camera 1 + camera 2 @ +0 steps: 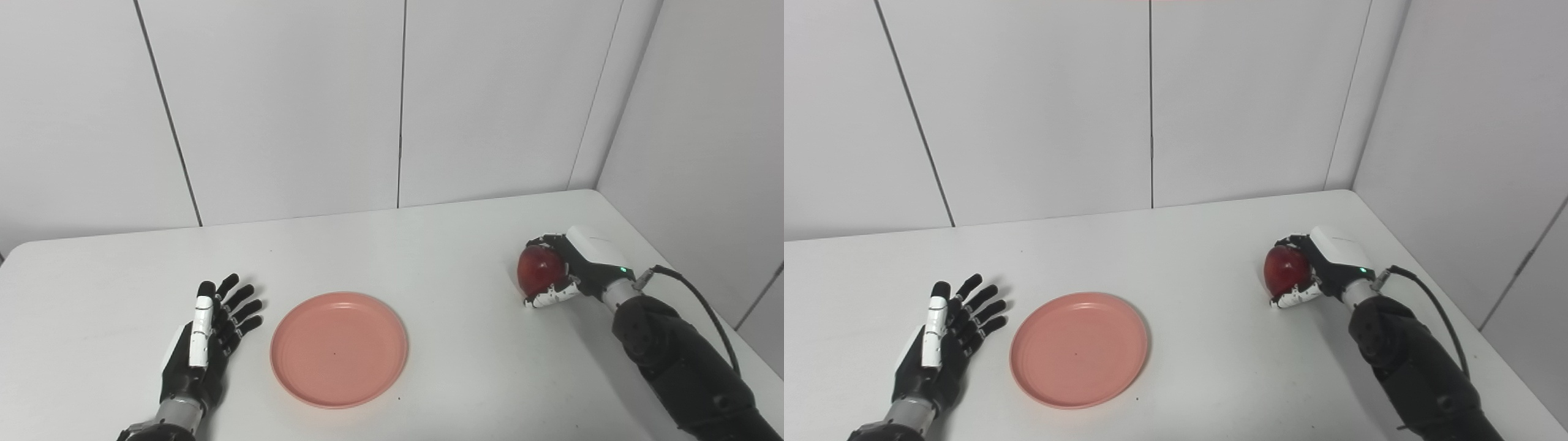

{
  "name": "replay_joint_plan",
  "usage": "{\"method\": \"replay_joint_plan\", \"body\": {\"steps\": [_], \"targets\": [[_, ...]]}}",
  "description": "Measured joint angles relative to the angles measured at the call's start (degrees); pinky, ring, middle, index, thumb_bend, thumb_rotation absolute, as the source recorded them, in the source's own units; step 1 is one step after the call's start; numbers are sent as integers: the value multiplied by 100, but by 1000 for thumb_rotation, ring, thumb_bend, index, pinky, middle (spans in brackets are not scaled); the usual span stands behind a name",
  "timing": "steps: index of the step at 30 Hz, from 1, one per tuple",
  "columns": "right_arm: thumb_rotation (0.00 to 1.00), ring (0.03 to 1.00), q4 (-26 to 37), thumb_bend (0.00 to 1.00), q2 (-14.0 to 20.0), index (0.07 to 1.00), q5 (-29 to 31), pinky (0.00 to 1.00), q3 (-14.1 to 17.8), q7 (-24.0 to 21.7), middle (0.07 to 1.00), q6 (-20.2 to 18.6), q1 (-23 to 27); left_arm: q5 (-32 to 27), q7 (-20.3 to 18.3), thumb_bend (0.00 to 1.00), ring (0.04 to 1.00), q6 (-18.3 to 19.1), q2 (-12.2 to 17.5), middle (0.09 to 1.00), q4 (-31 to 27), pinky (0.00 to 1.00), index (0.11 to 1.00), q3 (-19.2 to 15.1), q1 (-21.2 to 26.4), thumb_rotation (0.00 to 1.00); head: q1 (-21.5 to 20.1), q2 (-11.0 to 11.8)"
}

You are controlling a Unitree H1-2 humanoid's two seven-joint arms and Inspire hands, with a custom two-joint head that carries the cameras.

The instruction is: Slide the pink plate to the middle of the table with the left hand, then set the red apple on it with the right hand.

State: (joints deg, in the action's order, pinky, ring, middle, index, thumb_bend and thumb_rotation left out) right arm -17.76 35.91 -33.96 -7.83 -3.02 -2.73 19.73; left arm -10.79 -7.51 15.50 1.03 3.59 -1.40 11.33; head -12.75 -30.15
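The pink plate lies flat on the white table, near the front and a little left of centre, with nothing on it. My left hand rests just left of the plate, open, fingers spread and not touching it. Far to the right, my right hand is shut on the red apple, fingers over its top and thumb under it, close to the table surface. In the right eye view the same apple shows in the right hand, well apart from the plate.
White wall panels stand behind the table and a side wall runs along its right edge. A black cable loops off the right forearm. Bare tabletop lies between plate and apple.
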Motion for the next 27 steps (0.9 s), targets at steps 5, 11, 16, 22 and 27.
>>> {"method": "replay_joint_plan", "body": {"steps": [5, 11, 16, 22, 27], "targets": [[133, 275, -16, 547, -3, 530, 24, 214, 0, 100, 372, 106, -3, 1, 1, 622, 831, 0, 0, 873, 0, 810, 888, 4, -1, 987, 26, 9], [120, 236, 6, 508, -22, 491, 53, 177, 0, 186, 329, 162, -32, 3, 12, 626, 832, 0, -2, 875, -1, 823, 889, 10, -2, 979, 44, 9], [124, 244, 4, 508, -32, 489, 120, 181, 8, 233, 338, 200, -48, 3, 13, 630, 836, 0, -1, 879, 0, 827, 890, 17, -2, 981, 62, 9], [13, 251, 63, 523, -190, 486, 383, 191, 135, 279, 458, 341, -86, 16, 14, 628, 830, -1, -2, 872, 8, 816, 885, 33, -2, 976, 70, 35], [0, 234, 467, 524, -209, 487, 445, 174, 170, 234, 470, 371, -79, 20, 26, 628, 825, -1, -4, 874, 2, 799, 881, 52, -3, 982, 167, 18]]}}
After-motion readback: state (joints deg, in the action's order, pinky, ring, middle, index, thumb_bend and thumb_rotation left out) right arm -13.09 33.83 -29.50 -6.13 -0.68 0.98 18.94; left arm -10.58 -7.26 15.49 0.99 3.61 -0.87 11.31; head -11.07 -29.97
